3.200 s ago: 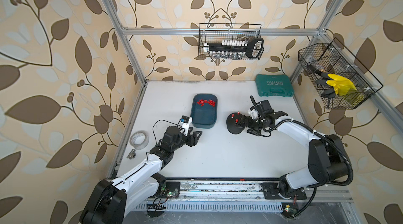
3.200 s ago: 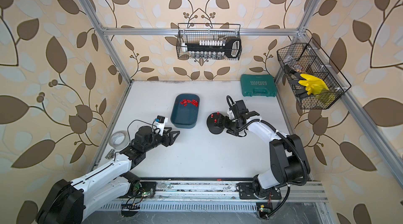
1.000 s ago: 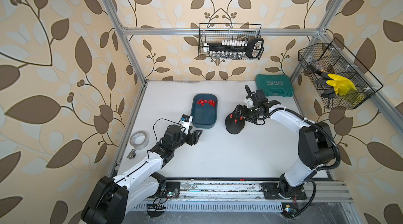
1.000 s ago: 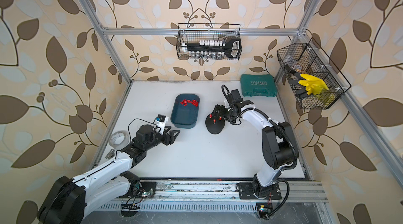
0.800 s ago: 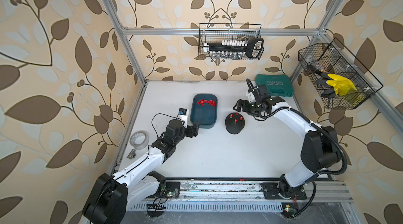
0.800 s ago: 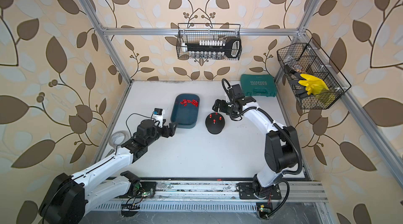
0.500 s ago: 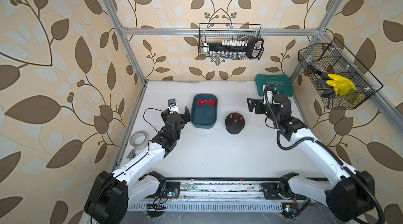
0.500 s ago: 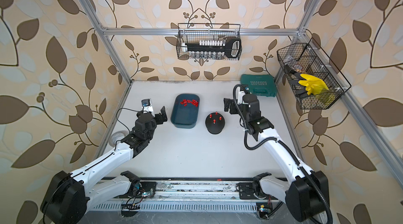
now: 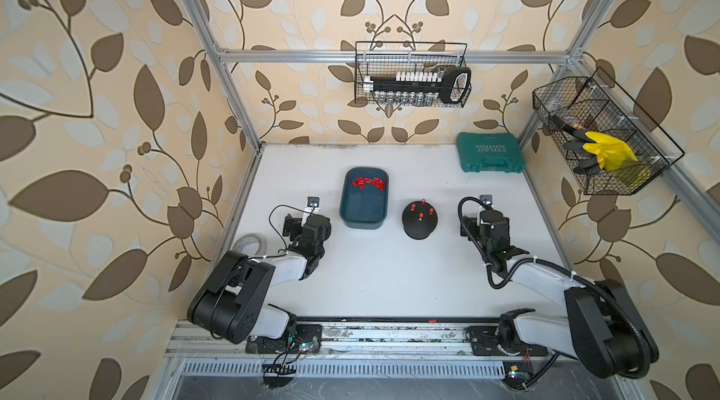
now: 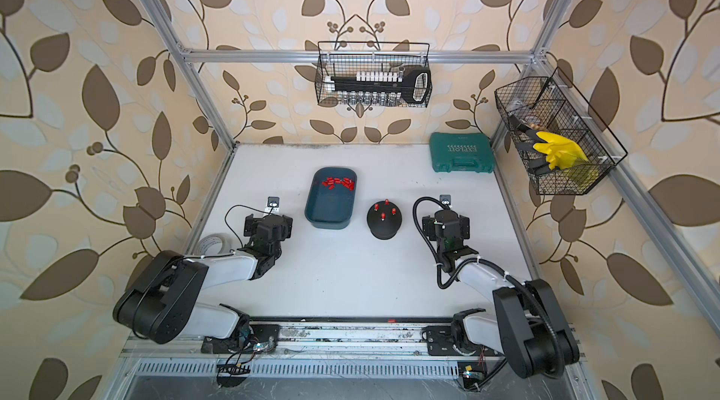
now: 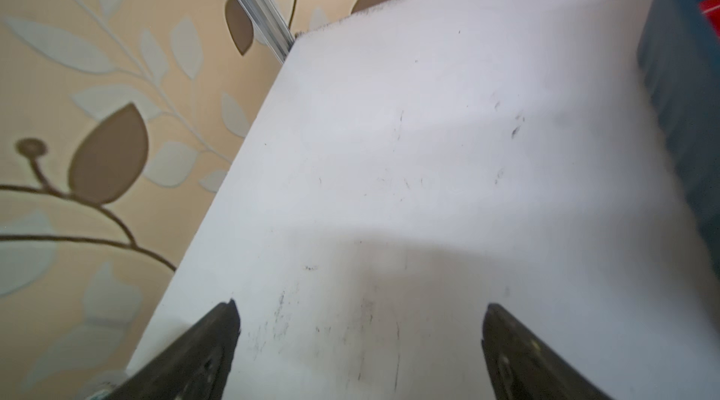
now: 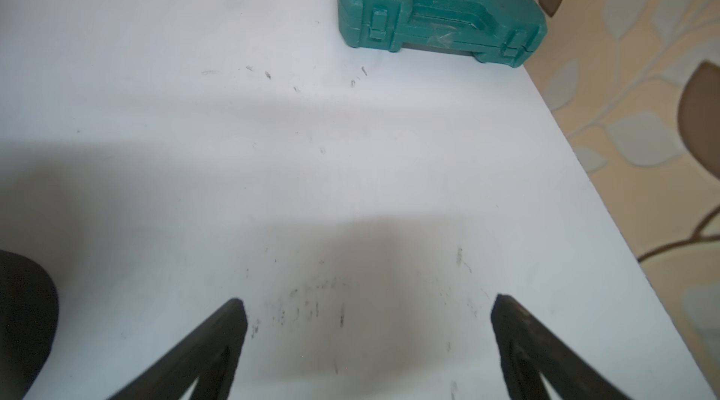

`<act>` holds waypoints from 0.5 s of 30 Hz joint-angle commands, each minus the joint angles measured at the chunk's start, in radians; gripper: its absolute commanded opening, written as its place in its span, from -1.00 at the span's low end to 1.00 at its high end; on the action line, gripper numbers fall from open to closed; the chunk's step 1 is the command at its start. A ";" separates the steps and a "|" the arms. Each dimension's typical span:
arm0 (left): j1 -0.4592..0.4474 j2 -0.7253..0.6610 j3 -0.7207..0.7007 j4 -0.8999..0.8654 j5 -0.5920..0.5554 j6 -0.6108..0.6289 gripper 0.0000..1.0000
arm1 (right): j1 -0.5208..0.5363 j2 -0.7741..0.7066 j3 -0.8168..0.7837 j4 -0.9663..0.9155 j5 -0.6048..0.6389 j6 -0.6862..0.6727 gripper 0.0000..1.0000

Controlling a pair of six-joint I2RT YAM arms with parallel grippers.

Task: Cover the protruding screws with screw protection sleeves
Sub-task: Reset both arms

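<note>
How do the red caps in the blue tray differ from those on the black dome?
The loose red plastic caps lie clustered at the far end of the dark blue tray; the four fitted red caps stand upright, spaced apart, on the black round dome. Same red, similar size.

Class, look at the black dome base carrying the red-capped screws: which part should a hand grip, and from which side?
Grip the black dome base low on its bare round flank, coming in sideways, probably with the right hand, open and nearest. The red sleeves stand upright on its top, so a descent from straight above would likely knock them.
</note>
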 commanded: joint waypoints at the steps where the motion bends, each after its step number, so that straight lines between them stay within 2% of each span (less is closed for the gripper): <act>1: 0.071 0.044 0.042 0.108 0.100 -0.085 0.98 | -0.002 0.047 0.001 0.231 -0.024 -0.070 0.99; 2: 0.102 0.060 0.031 0.163 0.109 -0.100 0.98 | -0.002 0.068 -0.013 0.305 -0.028 -0.097 0.99; 4: 0.119 0.019 0.018 0.110 0.149 -0.130 0.98 | -0.029 0.107 -0.038 0.412 -0.051 -0.083 0.99; 5: 0.120 0.018 -0.020 0.187 0.169 -0.113 0.98 | -0.057 0.127 -0.053 0.451 -0.119 -0.072 0.99; 8: 0.119 -0.041 -0.155 0.386 0.215 -0.102 0.98 | -0.067 0.166 -0.135 0.643 -0.183 -0.091 0.99; 10: 0.107 0.002 -0.224 0.559 0.315 -0.041 0.98 | -0.063 0.152 -0.217 0.772 -0.237 -0.113 0.99; 12: 0.084 0.105 -0.247 0.694 0.370 0.021 0.98 | -0.065 0.190 -0.239 0.834 -0.296 -0.136 0.99; 14: 0.078 0.109 -0.212 0.647 0.336 0.019 0.98 | -0.065 0.270 -0.184 0.844 -0.307 -0.149 0.99; 15: 0.091 0.078 -0.174 0.537 0.316 -0.011 0.98 | -0.074 0.249 -0.148 0.749 -0.258 -0.115 0.99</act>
